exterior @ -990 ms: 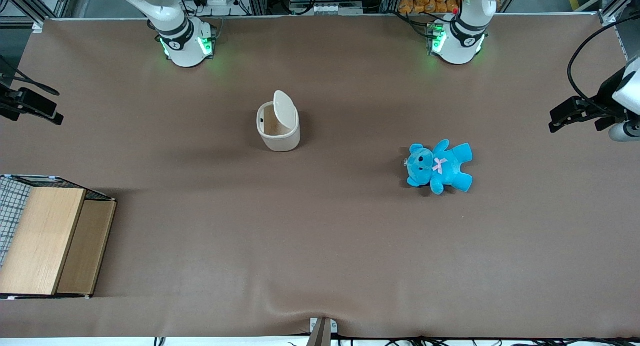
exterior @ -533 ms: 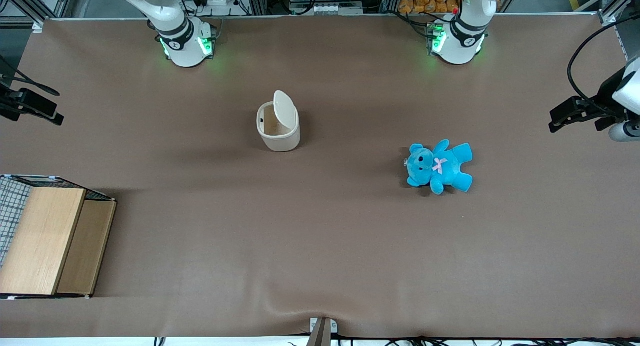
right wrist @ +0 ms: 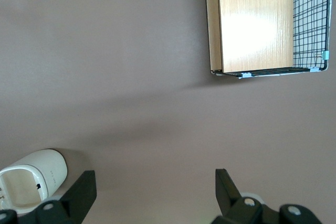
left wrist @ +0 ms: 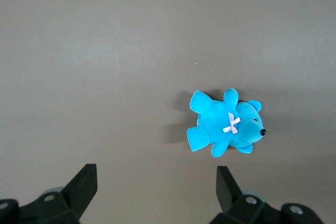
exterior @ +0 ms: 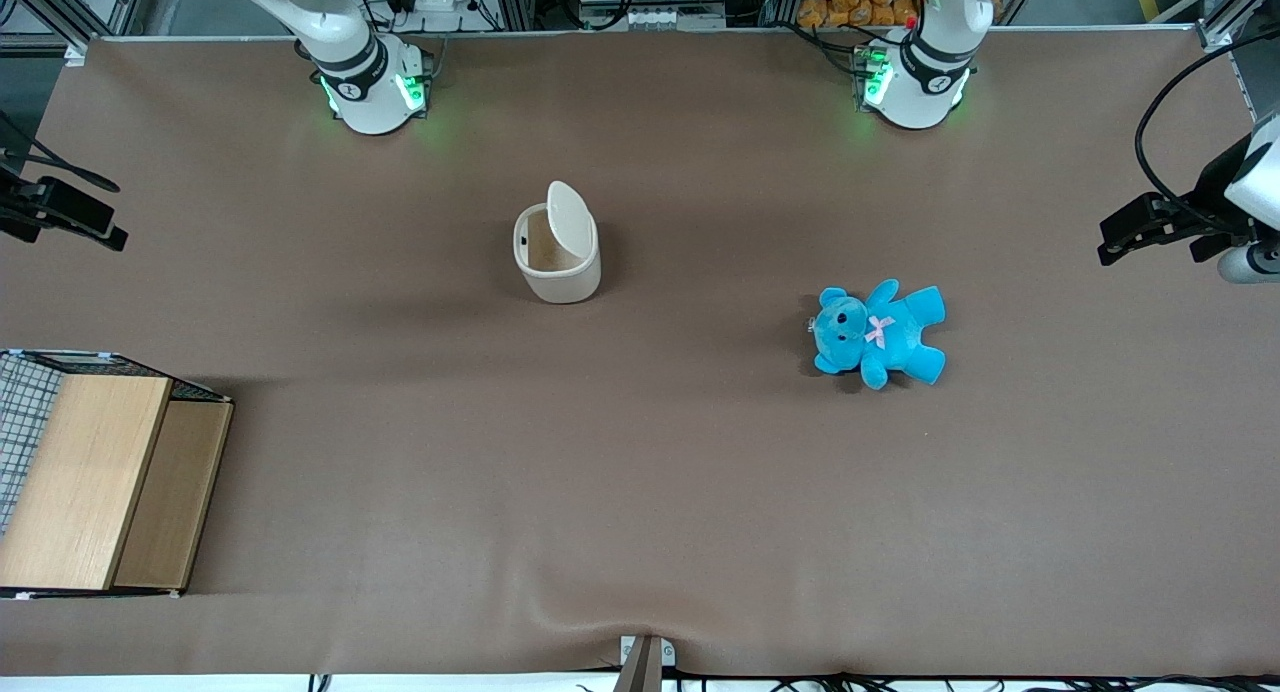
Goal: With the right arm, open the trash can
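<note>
**Lid up on the trash can, gripper hanging wide at the working arm's end**

My gripper (right wrist: 152, 191) hangs high over the bench (exterior: 640, 492) toward the working arm's end, well apart from everything, its jaws spread wide with nothing between them. I judge the job as good as done, so the main risk now is my own meddling. A sweep in toward the can with the jaws this wide could clip the raised lid and knock it shut, or tip the light plastic body over, since nothing braces it.

The wooden box (exterior: 100, 472) with its wire mesh sits at the bench edge nearer the front camera. I see only its plank top and mesh side, so I cannot tell what it holds.

The trash can (exterior: 557, 262) stands upright near the middle of the bench, its lid (exterior: 570, 215) flipped up on the hinge. The tan inside looks empty, apart from a small dark mark on the inner wall.

The blue teddy (exterior: 878, 334) lies flat toward the parked arm's end, well apart from the can
</note>
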You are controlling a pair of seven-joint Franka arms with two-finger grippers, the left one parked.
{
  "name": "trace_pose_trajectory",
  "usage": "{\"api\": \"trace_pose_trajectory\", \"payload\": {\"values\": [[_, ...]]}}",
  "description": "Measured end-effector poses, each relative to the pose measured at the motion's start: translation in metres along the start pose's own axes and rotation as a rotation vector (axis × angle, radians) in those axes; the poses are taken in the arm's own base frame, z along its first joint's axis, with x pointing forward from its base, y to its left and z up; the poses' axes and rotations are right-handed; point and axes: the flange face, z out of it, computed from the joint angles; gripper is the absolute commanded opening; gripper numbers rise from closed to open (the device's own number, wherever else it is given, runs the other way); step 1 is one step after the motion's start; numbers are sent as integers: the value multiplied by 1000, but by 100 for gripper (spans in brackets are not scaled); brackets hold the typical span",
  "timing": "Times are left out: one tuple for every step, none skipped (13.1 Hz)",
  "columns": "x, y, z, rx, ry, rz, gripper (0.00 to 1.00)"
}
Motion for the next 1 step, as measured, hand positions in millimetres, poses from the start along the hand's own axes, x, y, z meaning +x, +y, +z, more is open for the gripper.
{"api": "trace_pose_trajectory", "payload": {"values": [[0,0,0,0,-1,0,100]]}}
